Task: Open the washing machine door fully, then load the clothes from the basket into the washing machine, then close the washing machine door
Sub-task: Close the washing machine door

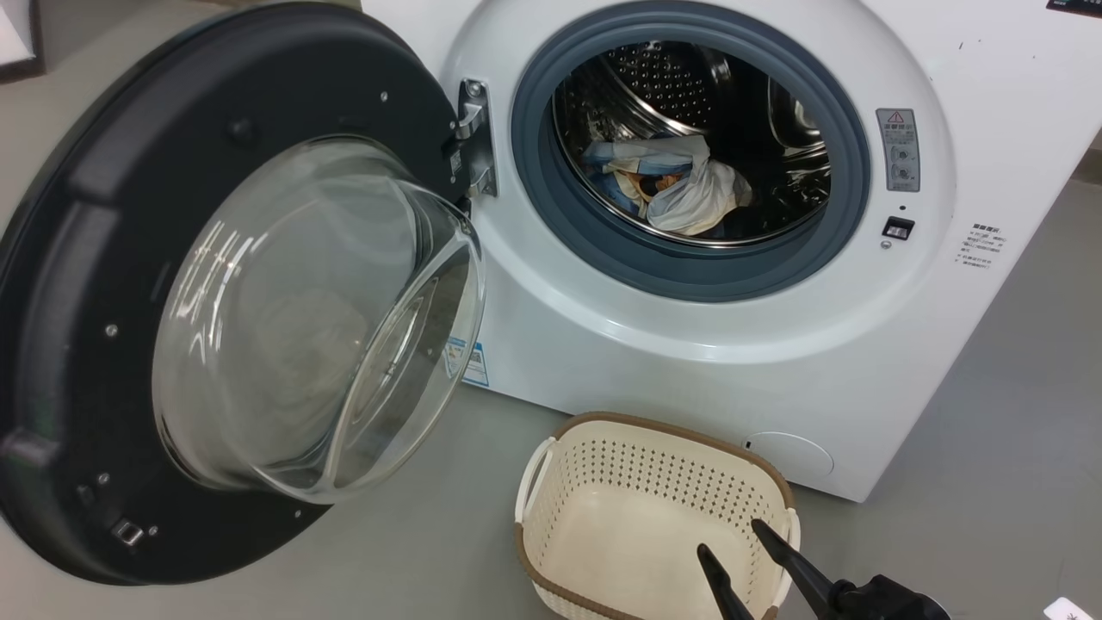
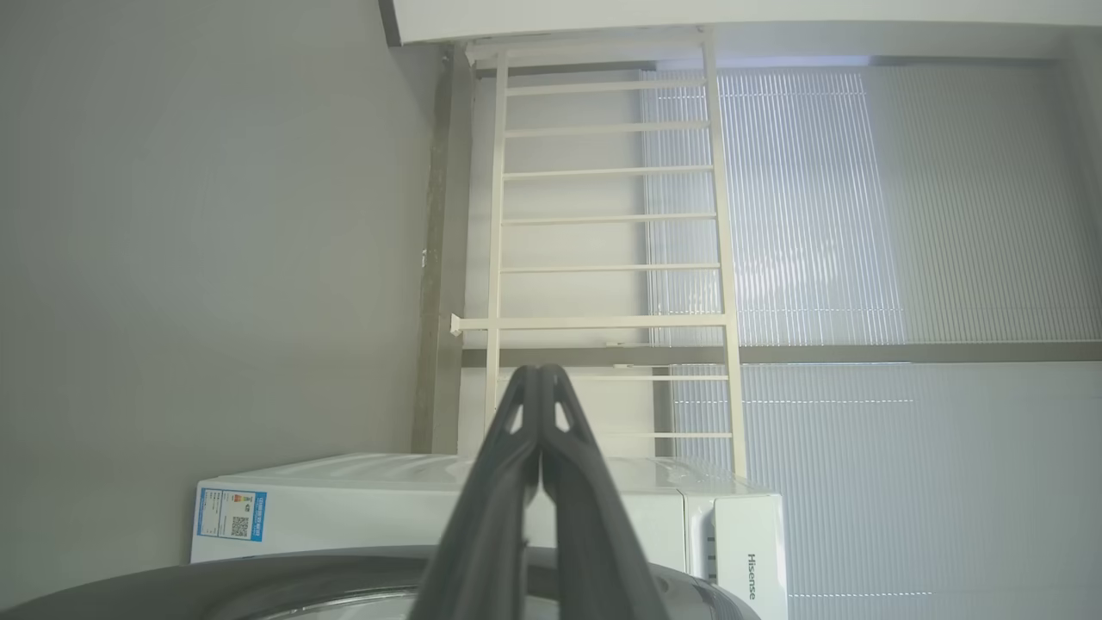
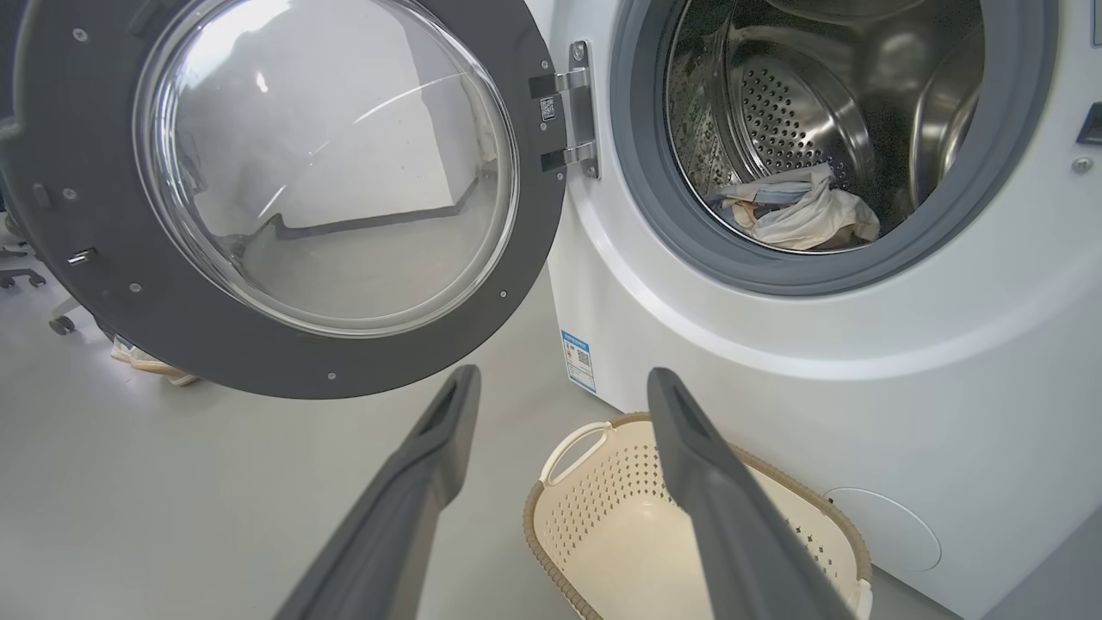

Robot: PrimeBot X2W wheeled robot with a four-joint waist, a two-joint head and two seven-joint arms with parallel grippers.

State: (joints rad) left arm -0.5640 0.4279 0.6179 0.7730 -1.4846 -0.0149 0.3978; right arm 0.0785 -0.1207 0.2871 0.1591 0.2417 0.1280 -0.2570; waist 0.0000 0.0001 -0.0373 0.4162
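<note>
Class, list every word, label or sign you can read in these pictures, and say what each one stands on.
"Hisense": on the washing machine.
Blue sticker, with a square code: too small to read.
Grey warning label, with a triangle sign: text too small.
Small print right of it: blurred.

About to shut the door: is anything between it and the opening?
No cloth hangs over the seal; the clothes lie inside the drum. The open right gripper hovers over the basket, possibly in the path of the door.
</note>
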